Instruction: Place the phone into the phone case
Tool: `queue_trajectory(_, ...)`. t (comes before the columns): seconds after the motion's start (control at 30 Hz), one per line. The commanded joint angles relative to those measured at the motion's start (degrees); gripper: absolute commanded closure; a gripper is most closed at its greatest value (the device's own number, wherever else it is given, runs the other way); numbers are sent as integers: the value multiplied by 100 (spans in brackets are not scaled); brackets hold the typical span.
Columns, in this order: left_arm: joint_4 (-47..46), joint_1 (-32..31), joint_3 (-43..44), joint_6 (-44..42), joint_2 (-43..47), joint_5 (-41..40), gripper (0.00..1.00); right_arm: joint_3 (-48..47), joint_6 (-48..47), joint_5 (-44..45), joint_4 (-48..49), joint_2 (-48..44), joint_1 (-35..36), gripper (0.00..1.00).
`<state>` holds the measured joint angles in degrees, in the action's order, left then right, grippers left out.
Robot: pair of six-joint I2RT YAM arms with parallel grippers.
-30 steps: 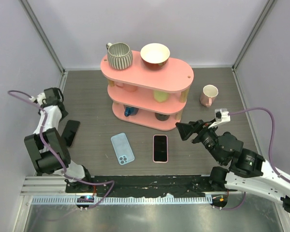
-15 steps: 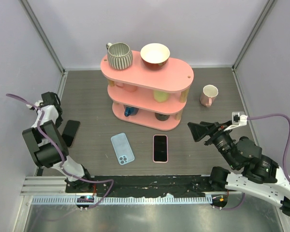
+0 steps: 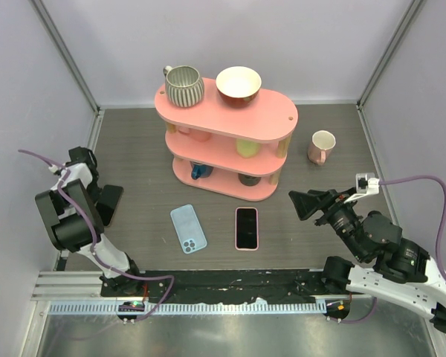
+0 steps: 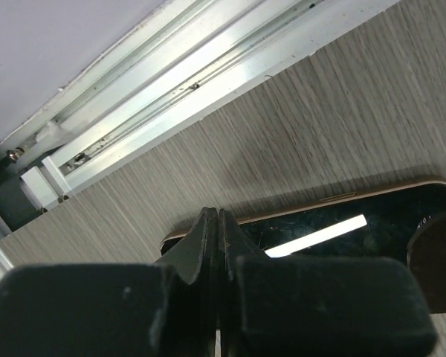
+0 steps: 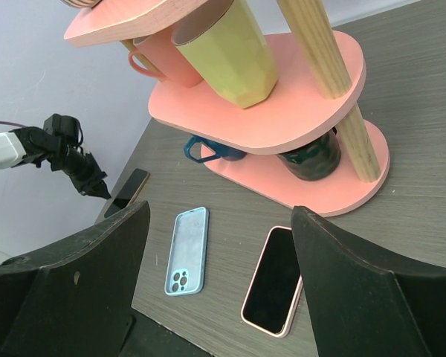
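Note:
A bare black phone (image 3: 109, 204) lies flat at the table's far left; it also shows in the left wrist view (image 4: 342, 223) and the right wrist view (image 5: 128, 192). An empty light blue phone case (image 3: 188, 228) lies open side up at the front middle, also in the right wrist view (image 5: 187, 249). A second phone in a pink case (image 3: 246, 227) lies to its right. My left gripper (image 3: 97, 193) is shut and empty, its tips (image 4: 218, 217) at the black phone's near end. My right gripper (image 3: 301, 202) is open and empty, raised to the right of the pink-cased phone.
A pink three-tier shelf (image 3: 230, 111) with mugs and a bowl stands behind the phones. A pink-and-white mug (image 3: 321, 146) stands at the right. An aluminium rail (image 4: 208, 82) and the left wall run close beside the black phone.
My right arm drew back to the right, away from the shelf, then held still. My left gripper shifted slightly beside the black phone and closed.

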<state>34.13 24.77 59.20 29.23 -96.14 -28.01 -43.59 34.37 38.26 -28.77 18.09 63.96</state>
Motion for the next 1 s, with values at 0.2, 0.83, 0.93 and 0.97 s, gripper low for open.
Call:
queue_trajectory(0.2,164,-8,30,47,-301,216,100,-132,254,-126,-5,-103,2,18)
queue_trajectory(0.83,138,-641,-700,-83,868,1807,86,26,342,-372,189,-86,11,18)
queue_trajectory(0.93,103,-649,-804,-436,1421,1826,52,35,334,-302,153,-165,11,18)
queue_trajectory(0.97,42,-641,-848,-497,1605,1878,32,53,325,-284,162,-183,11,18)
